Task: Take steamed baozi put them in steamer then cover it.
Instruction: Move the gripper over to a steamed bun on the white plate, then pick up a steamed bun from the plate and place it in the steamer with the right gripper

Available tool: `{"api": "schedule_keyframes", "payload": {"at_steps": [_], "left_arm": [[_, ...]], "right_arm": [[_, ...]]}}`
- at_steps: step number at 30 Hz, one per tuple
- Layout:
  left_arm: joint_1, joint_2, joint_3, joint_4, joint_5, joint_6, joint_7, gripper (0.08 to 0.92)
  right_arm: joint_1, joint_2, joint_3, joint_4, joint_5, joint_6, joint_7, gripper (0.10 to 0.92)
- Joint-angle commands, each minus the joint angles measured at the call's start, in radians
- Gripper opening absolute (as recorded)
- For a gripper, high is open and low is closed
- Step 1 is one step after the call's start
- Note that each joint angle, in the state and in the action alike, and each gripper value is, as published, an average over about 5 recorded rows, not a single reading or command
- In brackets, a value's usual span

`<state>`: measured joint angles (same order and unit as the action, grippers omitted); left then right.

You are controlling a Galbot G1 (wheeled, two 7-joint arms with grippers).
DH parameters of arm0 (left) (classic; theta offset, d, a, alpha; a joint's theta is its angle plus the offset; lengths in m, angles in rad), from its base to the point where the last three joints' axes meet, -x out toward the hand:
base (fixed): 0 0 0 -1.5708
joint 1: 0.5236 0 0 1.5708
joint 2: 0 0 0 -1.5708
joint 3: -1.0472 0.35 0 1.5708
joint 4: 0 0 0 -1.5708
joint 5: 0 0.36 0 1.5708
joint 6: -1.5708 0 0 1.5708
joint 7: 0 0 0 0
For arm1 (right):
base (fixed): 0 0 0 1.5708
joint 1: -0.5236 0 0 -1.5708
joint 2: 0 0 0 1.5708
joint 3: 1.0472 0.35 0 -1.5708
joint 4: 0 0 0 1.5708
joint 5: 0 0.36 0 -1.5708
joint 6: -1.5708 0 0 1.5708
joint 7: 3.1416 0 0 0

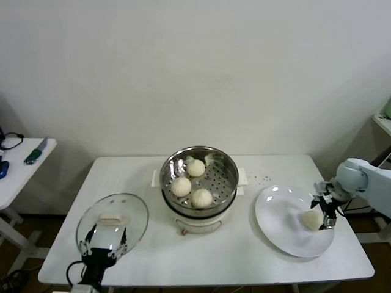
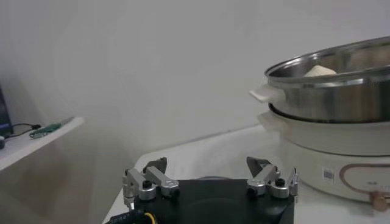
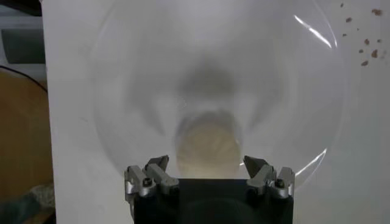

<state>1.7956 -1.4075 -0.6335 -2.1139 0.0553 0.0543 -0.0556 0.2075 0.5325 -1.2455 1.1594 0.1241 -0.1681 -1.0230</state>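
Three steamed baozi (image 1: pixel 181 186) sit on the perforated tray inside the steel steamer (image 1: pixel 229 172) at the middle of the white table (image 1: pixel 244 259). A fourth baozi (image 1: pixel 311 219) lies on the white plate (image 1: pixel 281 223) to the steamer's right. The right gripper (image 1: pixel 325 212) hangs directly over this bun; its fingers (image 3: pixel 153 175) are spread wide to either side of it (whether they touch it cannot be told). The glass cover (image 1: pixel 131 210) lies flat on the table left of the steamer, apart from it. The left gripper (image 1: pixel 104 242) hovers at the cover's near edge, fingers (image 2: pixel 149 182) parted and holding nothing.
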Motion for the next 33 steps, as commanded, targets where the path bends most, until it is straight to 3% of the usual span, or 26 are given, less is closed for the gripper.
{"api": "schedule_keyframes", "payload": {"at_steps": [1, 14, 24, 33], "left_arm": [[0.0, -0.001, 0.0, 0.003, 0.001, 0.005, -0.002, 0.823], [-0.008, 0.001, 0.001, 0.009, 0.001, 0.006, -0.001, 0.823], [-0.002, 0.001, -0.011, 0.006, -0.007, 0.001, 0.0, 0.823], [0.02, -0.005, 0.003, -0.007, -0.005, -0.014, 0.0, 0.823]], "right_arm": [[-0.084, 0.037, 0.072, -0.089, -0.026, 0.008, -0.004, 0.823], [-0.092, 0.077, 0.084, -0.121, -0.028, 0.02, 0.003, 0.816], [-0.031, 0.042, 0.031, -0.079, 0.006, 0.018, 0.014, 0.716], [0.35, 0.069, -0.258, 0.0, 0.245, -0.03, 0.026, 0.687]]}}
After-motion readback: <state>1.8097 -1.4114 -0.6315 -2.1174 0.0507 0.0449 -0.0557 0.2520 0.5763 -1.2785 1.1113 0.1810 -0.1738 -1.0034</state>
